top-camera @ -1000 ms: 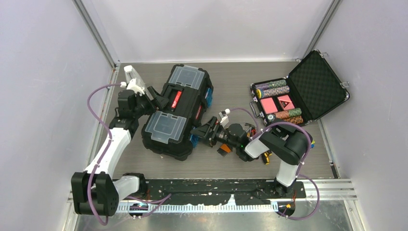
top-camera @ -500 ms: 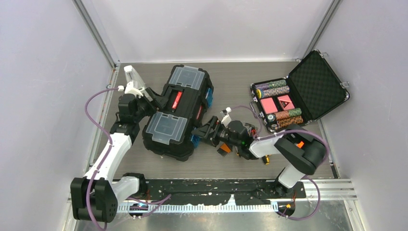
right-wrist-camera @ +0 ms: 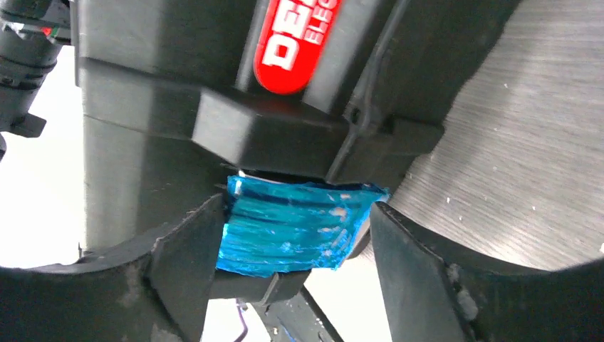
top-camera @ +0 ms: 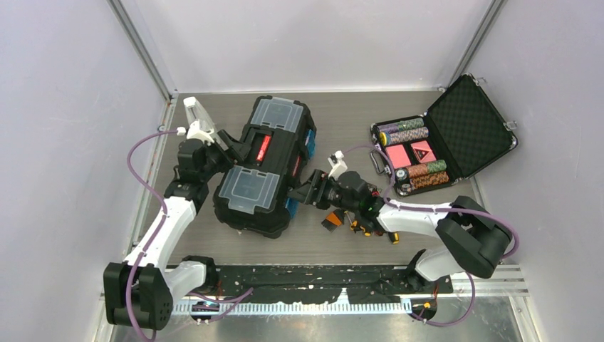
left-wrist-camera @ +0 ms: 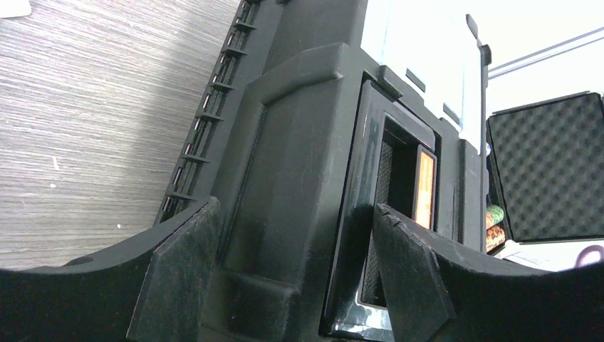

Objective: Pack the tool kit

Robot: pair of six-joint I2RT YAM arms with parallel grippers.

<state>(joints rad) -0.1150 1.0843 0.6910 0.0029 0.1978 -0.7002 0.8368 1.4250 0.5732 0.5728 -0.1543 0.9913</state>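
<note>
The toolbox [top-camera: 263, 167] is sitting closed and slanted on the left half of the desk [top-camera: 356, 121], its two clear lid compartments facing up and its red-labelled handle [top-camera: 262, 146] lying between them. On its right flank, the blue latch [right-wrist-camera: 292, 224] is lying between the fingers of my right end effector [right-wrist-camera: 295, 208]. The jaws are standing fairly wide, because the latch is filling the gap, and both pads look to be touching its sides. On the far side of the box, my left end effector [left-wrist-camera: 293, 208] is straddling a raised black ridge of the lid. Its jaws are also standing wide, with the plastic filling the space between them, so I am reading that as a bracing grip on the box. Under my right forearm, a few small orange-and-black tools [top-camera: 360, 226] are lying on the desk. They are probably screwdrivers, though they are too small for me to be sure. Well off to the right, an open foam-lined case [top-camera: 445, 139] of poker chips is sitting, and it is no part of this job. I am judging that the step in hand is undoing the latch, since tools are lying outside a shut box. The next move is calling for a firm pinch and an outward swing of the latch off its catch, with the left side holding the box steady so it is not sliding or tipping.
</note>
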